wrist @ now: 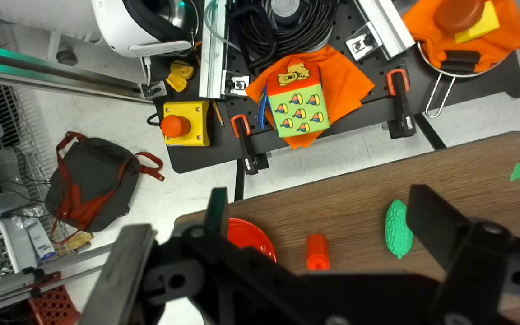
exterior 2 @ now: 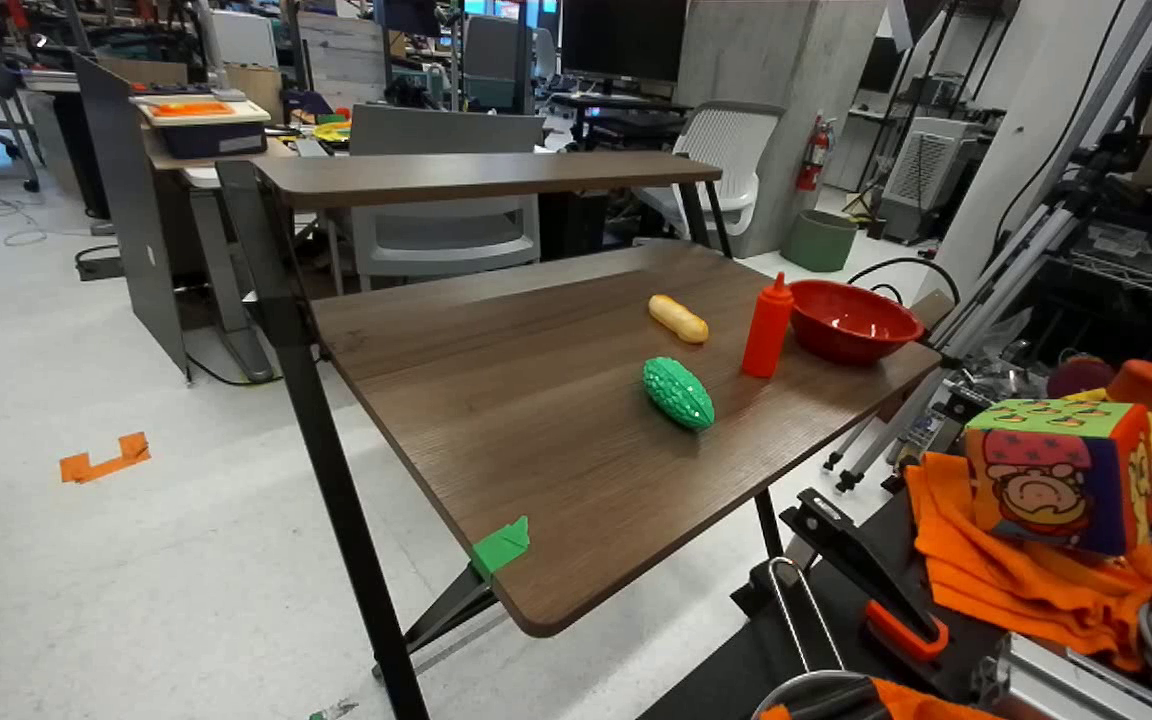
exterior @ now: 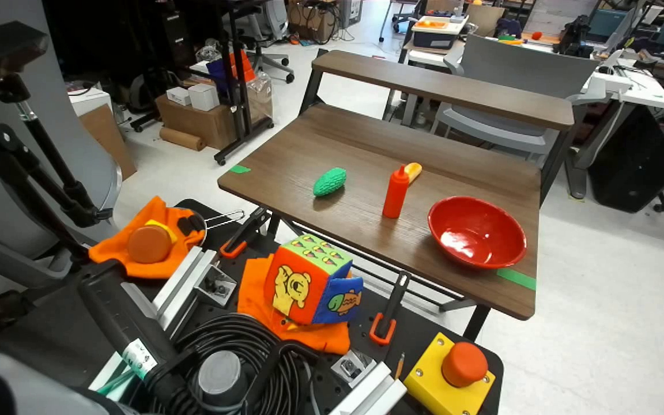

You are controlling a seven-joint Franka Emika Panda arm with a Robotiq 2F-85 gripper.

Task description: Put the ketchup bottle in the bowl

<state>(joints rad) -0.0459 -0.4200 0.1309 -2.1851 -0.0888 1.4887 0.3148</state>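
Note:
The ketchup bottle is a slim red bottle standing upright on the brown table, in both exterior views (exterior: pixel 396 195) (exterior 2: pixel 767 330). The wrist view shows it (wrist: pixel 317 248) from above, its lower part cut off by the gripper body. The bowl is a wide glossy red bowl beside the bottle, also in both exterior views (exterior: pixel 476 233) (exterior 2: pixel 848 325). In the wrist view the bowl (wrist: pixel 248 237) is partly hidden by a finger. My gripper (wrist: pixel 318 189) is open, its fingers wide apart with nothing between them, high above the table. The gripper is out of view in both exterior views.
A green bumpy toy (exterior: pixel 329 181) and a yellow-orange oblong object (exterior 2: pixel 678 319) lie on the table (exterior: pixel 286 155) near the bottle. A raised shelf (exterior: pixel 447 86) runs along one table edge. A black bench along the opposite edge holds a cloth cube (exterior: pixel 309 282) and clamps (exterior: pixel 389 308).

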